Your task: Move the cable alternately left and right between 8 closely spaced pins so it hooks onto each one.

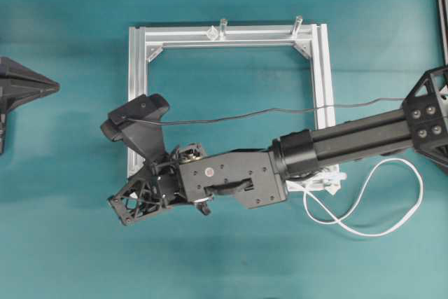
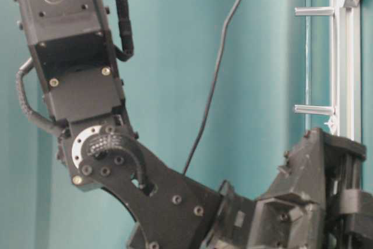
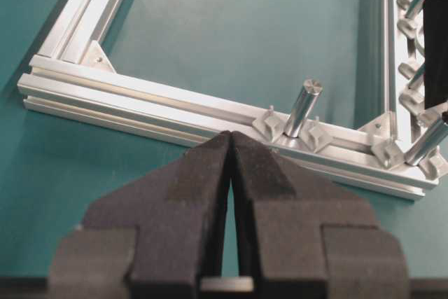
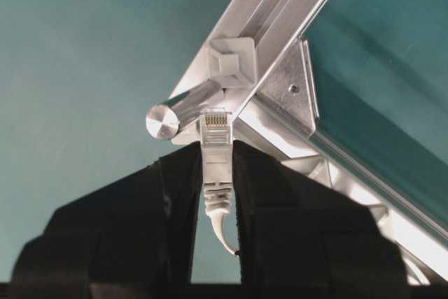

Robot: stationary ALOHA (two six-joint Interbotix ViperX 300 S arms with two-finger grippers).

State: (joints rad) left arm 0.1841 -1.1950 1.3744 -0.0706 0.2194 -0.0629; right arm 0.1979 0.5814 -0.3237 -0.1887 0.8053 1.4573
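The white cable (image 1: 392, 225) loops on the mat at the lower right and runs in under my right arm. Its clear plug tip (image 4: 216, 134) sticks out between the pads of my right gripper (image 4: 217, 150), which is shut on it. The plug points at a corner of the silver frame (image 4: 280, 5), just below one diamond pin (image 4: 231, 61) and beside a lying-looking round post (image 4: 178, 113). A row of pins (image 3: 409, 68) lines one frame bar, partly hidden by the right arm. My left gripper (image 3: 231, 138) is shut and empty, apart from the frame at the left (image 1: 54, 87).
The square frame (image 1: 136, 68) lies mid-table with two slim posts (image 1: 224, 27) on its far bar. A dark robot wire (image 1: 280, 110) crosses over the frame. The right arm (image 1: 336, 145) covers the near bar. Two more pins (image 3: 268, 122) flank a post (image 3: 302, 106).
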